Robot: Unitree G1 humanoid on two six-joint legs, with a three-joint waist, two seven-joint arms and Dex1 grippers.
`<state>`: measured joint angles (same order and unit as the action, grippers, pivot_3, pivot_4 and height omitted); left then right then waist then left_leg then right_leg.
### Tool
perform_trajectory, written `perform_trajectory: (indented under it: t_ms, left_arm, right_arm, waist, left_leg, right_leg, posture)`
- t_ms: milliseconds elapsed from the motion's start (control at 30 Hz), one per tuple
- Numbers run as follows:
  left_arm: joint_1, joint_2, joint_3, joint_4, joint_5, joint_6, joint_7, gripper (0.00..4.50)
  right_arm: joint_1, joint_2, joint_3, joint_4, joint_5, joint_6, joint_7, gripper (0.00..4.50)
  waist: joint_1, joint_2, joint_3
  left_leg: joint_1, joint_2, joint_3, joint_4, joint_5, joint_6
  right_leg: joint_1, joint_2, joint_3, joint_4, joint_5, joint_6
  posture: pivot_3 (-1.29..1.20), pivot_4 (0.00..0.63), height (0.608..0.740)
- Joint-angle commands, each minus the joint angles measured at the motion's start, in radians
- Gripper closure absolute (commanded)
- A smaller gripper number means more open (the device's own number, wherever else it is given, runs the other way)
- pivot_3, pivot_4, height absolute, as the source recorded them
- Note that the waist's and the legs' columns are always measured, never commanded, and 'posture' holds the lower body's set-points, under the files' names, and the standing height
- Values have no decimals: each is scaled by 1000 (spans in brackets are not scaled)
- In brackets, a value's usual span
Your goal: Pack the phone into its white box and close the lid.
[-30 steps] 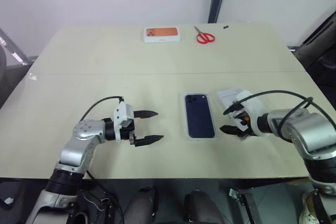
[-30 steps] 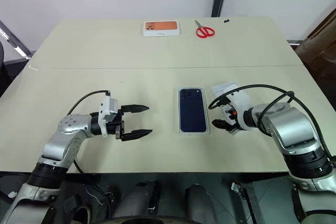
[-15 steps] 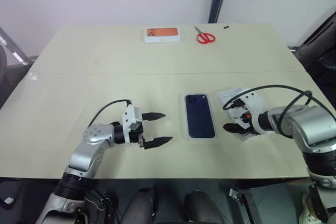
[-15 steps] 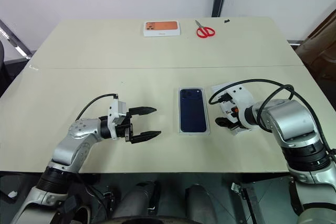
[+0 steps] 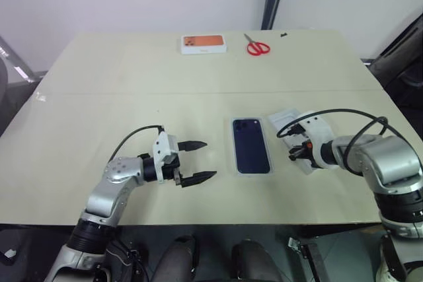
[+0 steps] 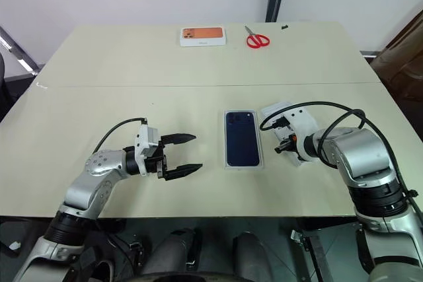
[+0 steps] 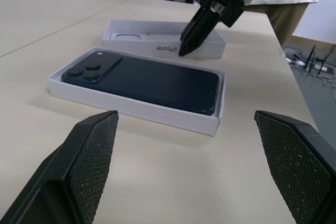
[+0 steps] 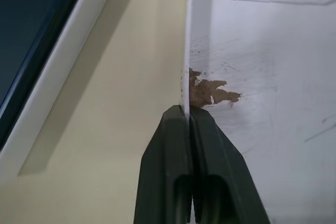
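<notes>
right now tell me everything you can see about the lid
The lid is a shallow white shell, cardboard by its look, lying open side up on the table just right of the white box that holds the phone. Its side wall reads "iPhone". Inside, a brownish scuff sits near the wall. The right end effector is shut on the thin wall nearest the box.

Phone in the white box, lid just right.
</notes>
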<state>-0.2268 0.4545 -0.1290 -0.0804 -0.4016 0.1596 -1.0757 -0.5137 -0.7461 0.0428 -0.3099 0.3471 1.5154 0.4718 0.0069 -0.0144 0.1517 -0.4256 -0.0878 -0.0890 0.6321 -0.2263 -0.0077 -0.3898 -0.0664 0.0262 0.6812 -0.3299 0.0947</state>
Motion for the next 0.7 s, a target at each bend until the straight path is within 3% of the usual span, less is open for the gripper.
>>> perform_trajectory:
  t_ms: [33, 367, 433, 700]
  left_arm:
    - [-14, 11, 28, -8, -11, -10, 1, 94]
    - [-78, 13, 68, 47, -28, 8, 14, 94]
    - [-94, 13, 84, 53, -37, 24, 21, 94]
    - [-125, 33, 153, 42, -87, 101, 46, 94]
  right_arm:
    - [-38, 26, -57, 18, -21, -8, -42, 4477]
    - [-201, 312, -301, 86, 112, -264, -41, 4477]
    - [-218, 400, -392, 75, 196, -230, -46, 4477]
    - [-141, 657, -490, -62, 469, -132, -86, 4477]
  waist:
    - [0, 0, 0]
    - [-19, 1, 1]
    - [-21, 1, 1]
    - [-23, 1, 1]
  left_leg:
    - [0, 0, 0, 0, 0, 0]
    - [-1, 0, 0, -2, 0, 0]
    - [-1, 0, 0, -1, 0, 0]
    - [-1, 0, 0, -2, 0, 0]
  right_leg:
    - [0, 0, 0, 0, 0, 0]
    - [-2, 1, 0, 1, 0, 0]
    - [-2, 1, 0, 1, 0, 0]
    - [-3, 1, 0, 2, 0, 0]
  posture:
    - [0, 150, 734]
    - [0, 150, 734]
    - [0, 150, 734]
    - [0, 150, 734]
